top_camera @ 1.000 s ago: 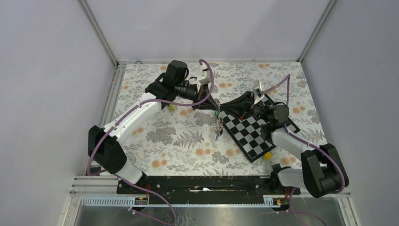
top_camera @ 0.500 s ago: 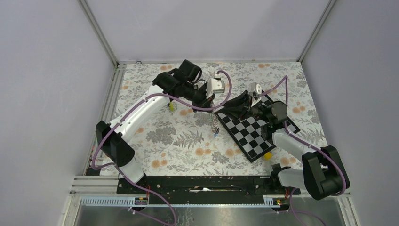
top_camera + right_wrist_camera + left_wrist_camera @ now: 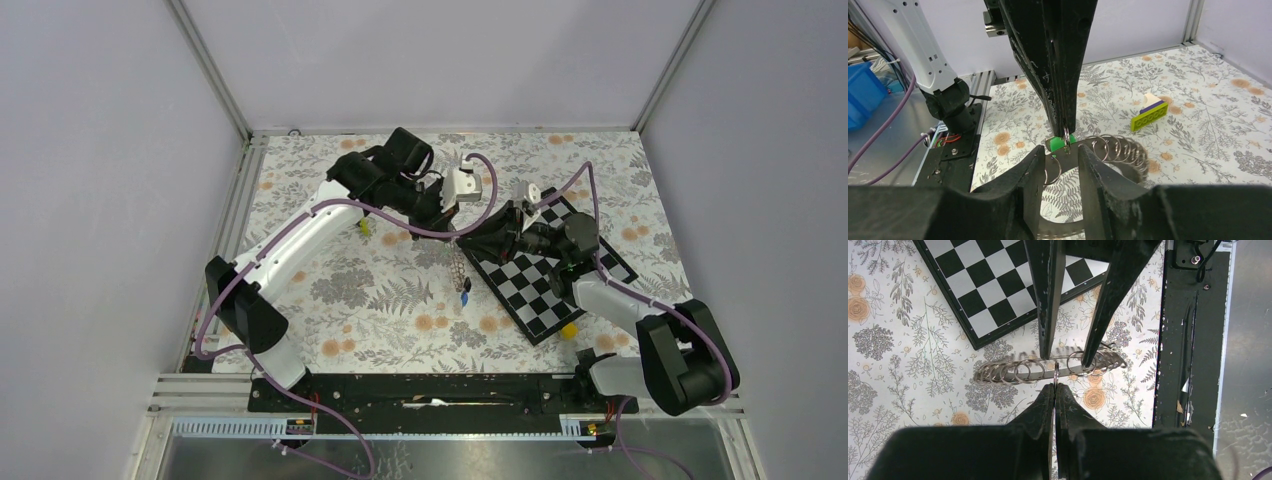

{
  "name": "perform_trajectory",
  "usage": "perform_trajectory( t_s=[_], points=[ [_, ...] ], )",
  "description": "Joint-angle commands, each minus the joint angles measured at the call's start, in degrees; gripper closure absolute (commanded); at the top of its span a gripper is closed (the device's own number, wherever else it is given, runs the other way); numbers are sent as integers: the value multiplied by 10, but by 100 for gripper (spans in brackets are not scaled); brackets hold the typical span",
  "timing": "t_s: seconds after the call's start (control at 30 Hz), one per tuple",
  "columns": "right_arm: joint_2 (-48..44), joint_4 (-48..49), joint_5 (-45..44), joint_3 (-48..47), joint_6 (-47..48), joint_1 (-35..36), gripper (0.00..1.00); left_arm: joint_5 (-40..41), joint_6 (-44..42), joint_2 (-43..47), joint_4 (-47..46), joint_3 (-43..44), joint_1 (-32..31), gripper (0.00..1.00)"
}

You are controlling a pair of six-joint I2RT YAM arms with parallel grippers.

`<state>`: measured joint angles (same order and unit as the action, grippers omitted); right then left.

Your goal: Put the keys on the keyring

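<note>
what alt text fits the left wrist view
The left gripper, shut, pinches one ring of the keyring, a silver chain of loops over a floral table. The open right gripper enters from the top edge, over a checkerboard.

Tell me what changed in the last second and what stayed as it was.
The left gripper turned, its wrist swinging to the right, and stayed shut on a ring of the keyring. The right gripper, open, shifted left toward it. The strand with the blue key now hangs slightly lower. The checkerboard stayed put.
</note>
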<state>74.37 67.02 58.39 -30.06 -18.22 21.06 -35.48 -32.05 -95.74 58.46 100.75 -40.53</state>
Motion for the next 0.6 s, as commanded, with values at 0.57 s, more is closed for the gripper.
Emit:
perform_trajectory(
  t_s=[0.57],
  points=[
    [13,-1,22,-13,25,20,70,-36,2,10,-40,-18,-6,100]
  ],
)
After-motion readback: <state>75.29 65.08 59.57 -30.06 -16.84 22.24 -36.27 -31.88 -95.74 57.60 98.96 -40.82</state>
